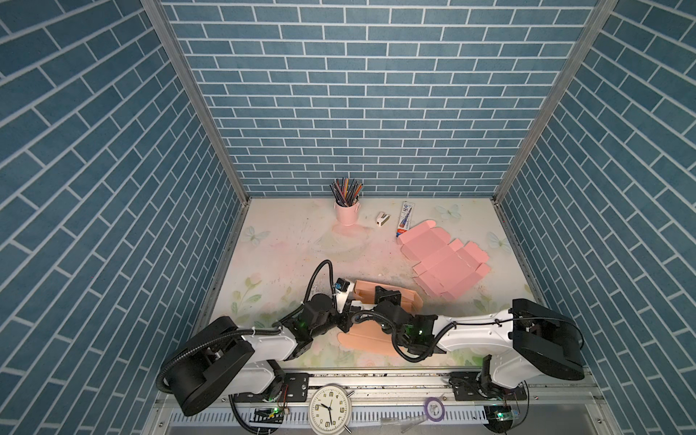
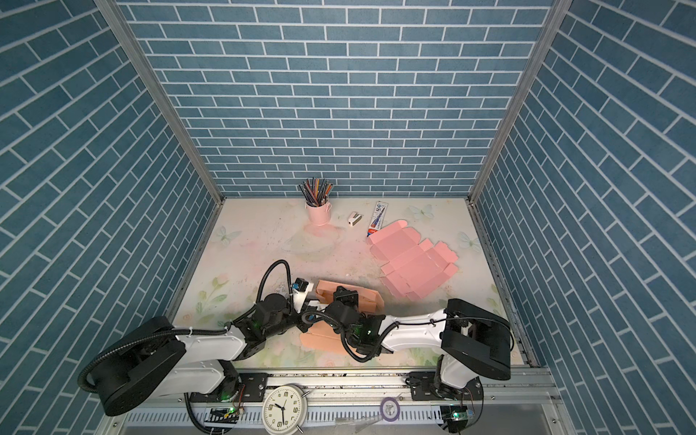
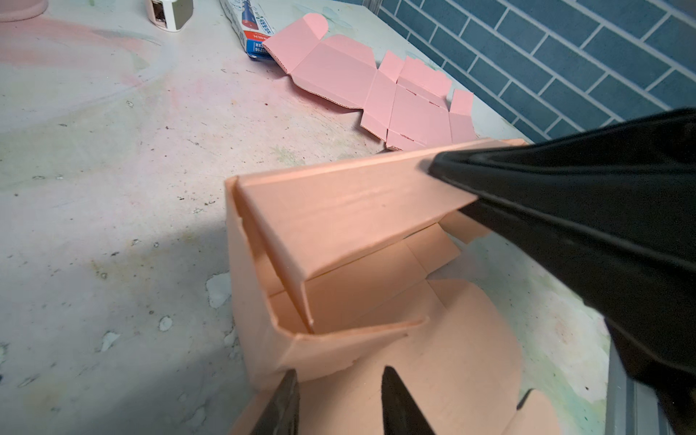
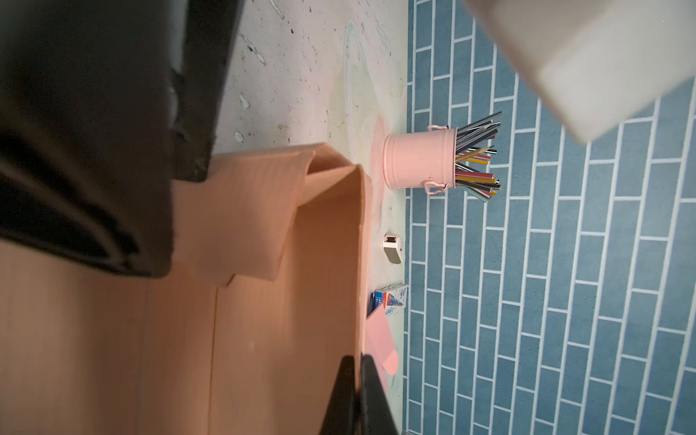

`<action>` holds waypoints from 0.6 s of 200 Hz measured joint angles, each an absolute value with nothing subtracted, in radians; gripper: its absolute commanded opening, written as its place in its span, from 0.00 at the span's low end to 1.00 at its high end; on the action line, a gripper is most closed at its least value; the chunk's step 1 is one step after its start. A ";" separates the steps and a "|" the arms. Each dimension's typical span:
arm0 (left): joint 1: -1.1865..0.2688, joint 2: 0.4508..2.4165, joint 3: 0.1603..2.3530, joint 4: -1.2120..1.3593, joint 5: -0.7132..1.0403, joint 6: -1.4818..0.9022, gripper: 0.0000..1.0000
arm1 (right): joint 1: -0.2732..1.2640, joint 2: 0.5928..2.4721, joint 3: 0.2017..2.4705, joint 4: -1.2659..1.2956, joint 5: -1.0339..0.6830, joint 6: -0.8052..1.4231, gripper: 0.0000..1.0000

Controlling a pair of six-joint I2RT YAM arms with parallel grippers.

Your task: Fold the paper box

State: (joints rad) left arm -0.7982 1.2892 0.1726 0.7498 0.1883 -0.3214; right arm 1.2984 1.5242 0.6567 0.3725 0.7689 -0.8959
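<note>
The paper box [image 1: 408, 297], peach cardboard and half folded, sits near the front middle of the table in both top views [image 2: 327, 289]. Its far long wall [image 3: 350, 211] stands up with a doubled strip leaning inward, and the rounded lid flap [image 1: 367, 339] lies flat toward me. My right gripper [image 4: 357, 363] is shut on the top edge of that far wall, its black fingers [image 3: 452, 169] seen from the left wrist. My left gripper [image 3: 339, 380] is open at the near left corner, its fingertips [image 3: 288, 391] over the lid flap beside a short upright side flap [image 3: 339, 342].
A flat, unfolded pink box blank [image 1: 440, 260] lies at the back right. Along the back stand a pink cup of pencils [image 1: 347, 211], a small sharpener [image 1: 383, 219] and a blue-white carton [image 1: 406, 218]. A clock [image 1: 330, 408] rests on the front rail.
</note>
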 measured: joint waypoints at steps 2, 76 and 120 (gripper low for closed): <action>-0.800 1.288 0.174 0.748 0.186 -0.321 0.37 | 1.298 1.524 0.657 0.371 0.767 -0.894 0.00; -0.831 1.233 0.179 0.694 0.161 -0.322 0.32 | 1.301 1.508 0.673 0.321 0.733 -0.847 0.00; -0.839 1.205 0.177 0.685 0.152 -0.323 0.26 | 1.304 1.494 0.673 0.310 0.727 -0.838 0.00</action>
